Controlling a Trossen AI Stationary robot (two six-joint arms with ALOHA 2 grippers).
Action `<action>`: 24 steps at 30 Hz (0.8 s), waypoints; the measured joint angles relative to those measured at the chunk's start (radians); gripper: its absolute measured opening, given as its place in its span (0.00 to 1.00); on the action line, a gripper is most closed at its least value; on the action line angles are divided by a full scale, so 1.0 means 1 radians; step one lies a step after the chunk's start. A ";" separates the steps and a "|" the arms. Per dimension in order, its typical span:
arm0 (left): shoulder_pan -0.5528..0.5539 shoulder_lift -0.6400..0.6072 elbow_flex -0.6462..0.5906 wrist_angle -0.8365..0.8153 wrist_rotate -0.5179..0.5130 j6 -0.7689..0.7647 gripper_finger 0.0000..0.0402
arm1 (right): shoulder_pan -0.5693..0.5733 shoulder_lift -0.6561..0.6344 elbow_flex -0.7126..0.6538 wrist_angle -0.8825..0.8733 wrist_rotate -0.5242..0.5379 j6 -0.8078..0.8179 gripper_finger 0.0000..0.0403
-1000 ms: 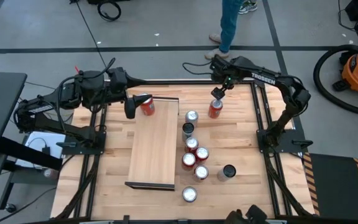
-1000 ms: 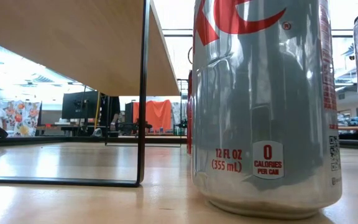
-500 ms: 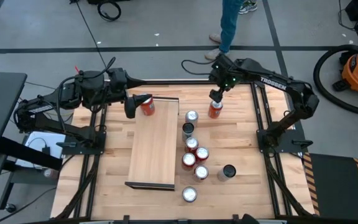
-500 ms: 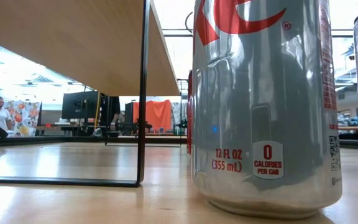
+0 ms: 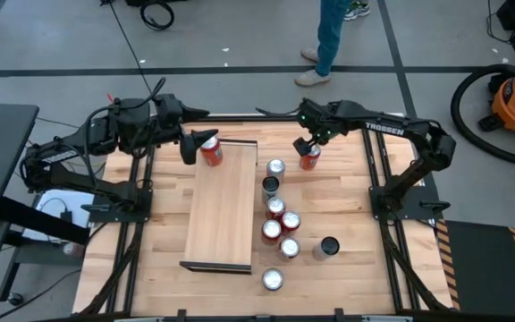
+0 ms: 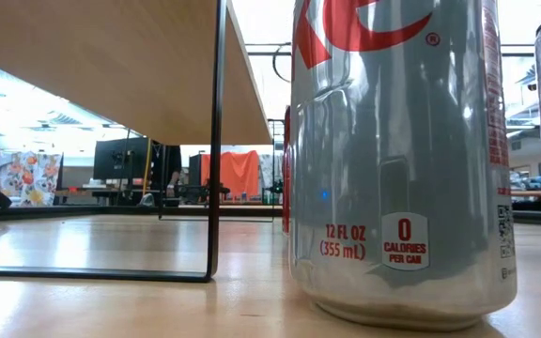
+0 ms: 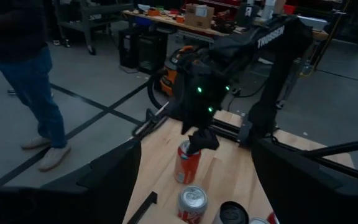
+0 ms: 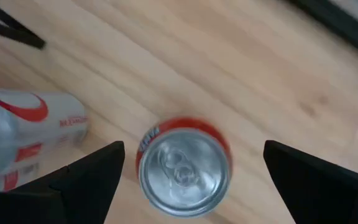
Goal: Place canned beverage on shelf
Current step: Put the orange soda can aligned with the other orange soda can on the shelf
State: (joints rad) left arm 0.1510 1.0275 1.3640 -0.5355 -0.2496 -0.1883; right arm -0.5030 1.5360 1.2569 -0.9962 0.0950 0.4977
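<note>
The shelf (image 5: 222, 210), a pale board on a thin dark frame (image 6: 216, 141), stands left of the table's middle. On its far left corner is a red can (image 5: 211, 152), right beside my left gripper (image 5: 190, 148), which is open with nothing between its fingers. A second red can (image 5: 309, 157) (image 8: 182, 171) (image 7: 187, 163) stands upright on the table near the far edge. My right gripper (image 5: 306, 143) (image 8: 194, 163) hangs over it, pointing down. It is open, with a finger on either side of the can, both apart from it.
Several upright cans (image 5: 278, 215) stand in a row just right of the shelf. A dark can (image 5: 328, 247) and a silver one (image 5: 274, 279) are nearer the front, where one silver can (image 6: 402, 160) fills the low view. A person (image 5: 332, 36) stands beyond the far edge.
My right gripper has shifted a little toward the table's front edge, coming over the red can near the far edge, and it has rolled about its own axis. That can has stayed where it was.
</note>
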 joint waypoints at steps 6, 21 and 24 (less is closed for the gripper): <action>0.024 0.000 0.000 0.000 0.000 0.006 0.79 | 0.028 0.000 -0.075 0.068 -0.023 0.049 0.98; 0.019 0.000 0.000 0.000 0.021 -0.083 0.79 | 0.006 -0.001 -0.118 0.123 -0.119 -0.303 0.76; 0.003 0.002 0.000 0.000 0.066 -0.111 0.79 | 0.001 -0.001 -0.118 0.123 -0.153 -0.447 0.78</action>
State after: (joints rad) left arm 0.1544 1.0290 1.3640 -0.5353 -0.1832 -0.2997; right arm -0.5018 1.5349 1.1390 -0.8727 -0.0582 0.0510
